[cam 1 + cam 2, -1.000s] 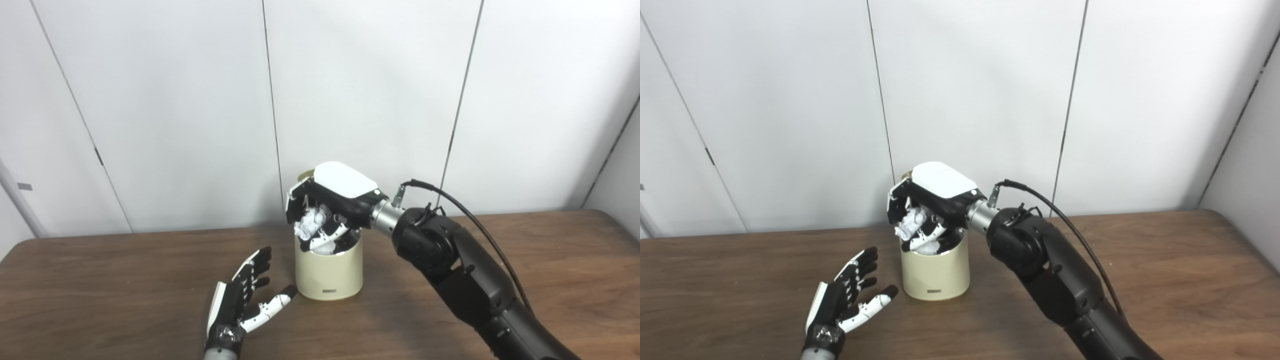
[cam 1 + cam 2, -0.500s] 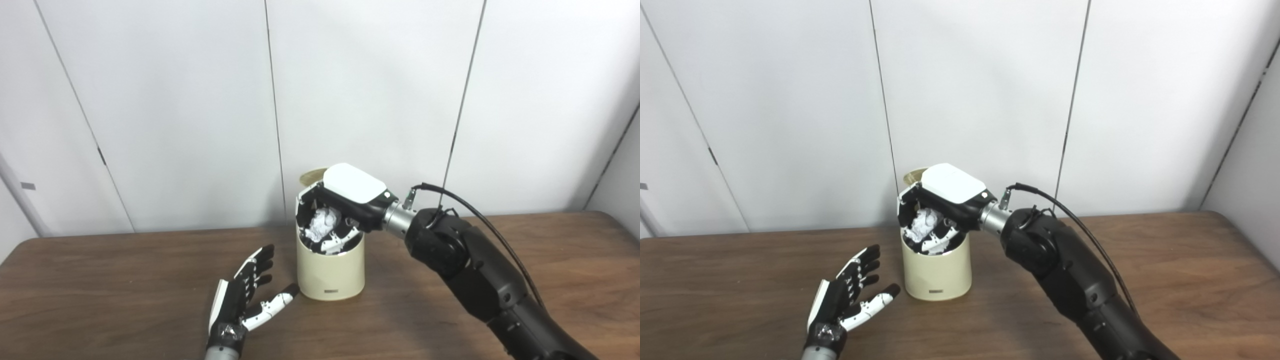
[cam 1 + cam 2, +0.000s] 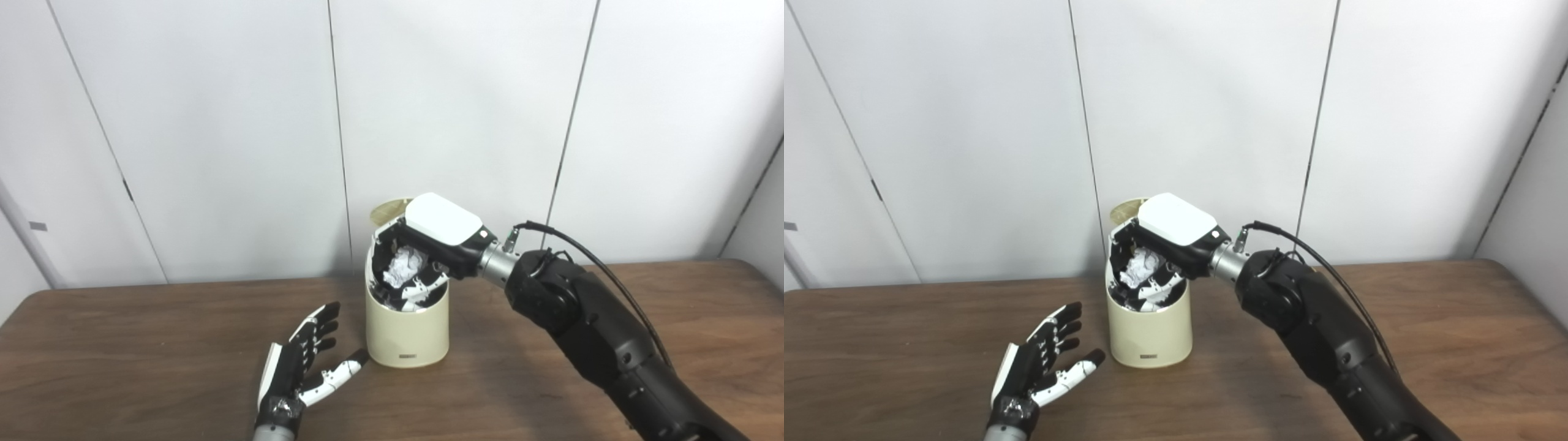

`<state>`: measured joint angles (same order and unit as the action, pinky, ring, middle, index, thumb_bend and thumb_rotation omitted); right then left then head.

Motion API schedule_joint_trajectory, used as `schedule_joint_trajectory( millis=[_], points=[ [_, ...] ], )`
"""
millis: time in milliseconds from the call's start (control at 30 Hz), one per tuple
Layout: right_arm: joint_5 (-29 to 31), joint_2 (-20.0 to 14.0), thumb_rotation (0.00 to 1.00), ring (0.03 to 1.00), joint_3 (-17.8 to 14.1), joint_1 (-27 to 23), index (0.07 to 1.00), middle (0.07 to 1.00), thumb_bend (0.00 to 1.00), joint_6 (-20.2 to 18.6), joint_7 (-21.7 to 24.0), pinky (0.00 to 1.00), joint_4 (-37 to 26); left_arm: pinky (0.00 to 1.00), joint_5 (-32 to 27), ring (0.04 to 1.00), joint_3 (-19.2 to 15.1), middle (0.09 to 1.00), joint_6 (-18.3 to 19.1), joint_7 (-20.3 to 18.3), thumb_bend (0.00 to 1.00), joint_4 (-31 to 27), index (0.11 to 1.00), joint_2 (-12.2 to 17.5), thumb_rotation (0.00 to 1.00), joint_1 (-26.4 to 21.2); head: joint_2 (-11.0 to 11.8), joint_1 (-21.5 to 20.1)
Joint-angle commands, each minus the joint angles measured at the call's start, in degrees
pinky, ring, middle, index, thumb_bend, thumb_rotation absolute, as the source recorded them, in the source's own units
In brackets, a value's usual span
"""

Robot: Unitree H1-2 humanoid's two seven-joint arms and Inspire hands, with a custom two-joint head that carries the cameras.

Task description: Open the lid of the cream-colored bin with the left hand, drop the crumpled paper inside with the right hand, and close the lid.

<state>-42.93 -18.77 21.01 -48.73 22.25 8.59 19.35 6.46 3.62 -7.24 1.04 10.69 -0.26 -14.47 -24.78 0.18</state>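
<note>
The cream-colored bin (image 3: 405, 334) stands upright on the table, its round lid (image 3: 387, 210) raised behind it. My right hand (image 3: 432, 245) hangs over the bin's mouth, palm down, fingers dipping inside and shut on the white crumpled paper (image 3: 402, 267). In the right eye view the paper (image 3: 1141, 265) sits just inside the rim, still wrapped by the fingers. My left hand (image 3: 304, 362) hovers above the table to the bin's left, palm up, fingers spread and holding nothing, its thumb tip near the bin's base.
The brown wooden table (image 3: 122, 367) stretches to both sides. White wall panels (image 3: 214, 122) rise right behind the bin. A black cable (image 3: 588, 257) loops over my right forearm.
The camera has shifted a little. My right hand has shifted slightly sideways over the bin's mouth, the paper still in its grasp. The left hand has stayed in place.
</note>
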Motion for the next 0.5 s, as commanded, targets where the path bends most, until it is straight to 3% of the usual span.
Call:
schedule_joint_trajectory(
  millis=[0, 33, 67, 100, 133, 167, 233, 467],
  points=[
    [-4.31, -1.58, 0.00, 0.428, -0.30, -3.29, 0.500, 0.504, 0.50, -2.97, -1.41, 0.35, -2.11, 0.83, 0.64, 0.873, 0.18, 0.886, -0.83, 0.34, 0.73, -2.08, 0.890, -0.06, 0.23, -1.20, 0.00, 0.05],
    [-6.64, -1.89, 0.00, 0.441, 0.36, -3.23, 0.492, 0.520, 0.51, -4.10, -0.88, 0.38, -2.99, 0.83, 0.68, 0.870, 0.18, 0.883, -0.72, 0.36, 0.73, -2.11, 0.887, -0.05, 0.23, -1.17, 0.02, 0.02],
    [-8.21, -2.12, 0.06, 0.518, 0.85, -3.17, 0.495, 0.603, 0.52, -4.62, -0.54, 0.40, -3.63, 0.83, 0.58, 0.869, 0.17, 0.883, -0.71, 0.28, 0.73, -2.09, 0.886, -0.05, 0.23, -1.16, 0.02, 0.02],
    [-9.01, -2.24, 0.03, 0.580, 1.11, -3.11, 0.582, 0.667, 0.70, -4.73, -0.31, 0.41, -4.01, 0.83, 0.44, 0.870, 0.16, 0.883, -0.77, 0.19, 0.73, -2.02, 0.887, -0.04, 0.24, -1.15, 0.02, 0.02],
    [-9.47, -2.31, 0.01, 0.635, 1.27, -3.02, 0.647, 0.722, 0.82, -4.45, -0.34, 0.44, -4.19, 0.84, 0.41, 0.873, 0.16, 0.884, -0.77, 0.17, 0.73, -2.00, 0.887, -0.05, 0.24, -1.14, 0.02, 0.02],
    [-9.85, -2.36, 0.01, 0.679, 1.35, -2.92, 0.680, 0.761, 0.88, -4.27, -0.34, 0.48, -4.39, 0.84, 0.43, 0.871, 0.18, 0.884, -0.78, 0.19, 0.73, -1.98, 0.886, -0.07, 0.24, -1.14, 0.02, 0.02],
    [-10.59, -2.38, 0.00, 0.748, 1.40, -2.77, 0.723, 0.819, 0.91, -4.21, -0.24, 0.55, -4.75, 0.83, 0.47, 0.869, 0.21, 0.882, -0.85, 0.22, 0.73, -1.93, 0.884, -0.08, 0.24, -1.15, 0.02, 0.02],
    [-12.48, -2.64, 0.02, 0.820, 1.67, -2.37, 0.806, 0.933, 0.91, -5.11, 0.55, 0.61, -5.53, 0.82, 0.57, 0.872, 0.29, 0.885, -1.20, 0.28, 0.73, -1.68, 0.884, -0.08, 0.24, -1.28, -0.11, 0.28]
  ],
)
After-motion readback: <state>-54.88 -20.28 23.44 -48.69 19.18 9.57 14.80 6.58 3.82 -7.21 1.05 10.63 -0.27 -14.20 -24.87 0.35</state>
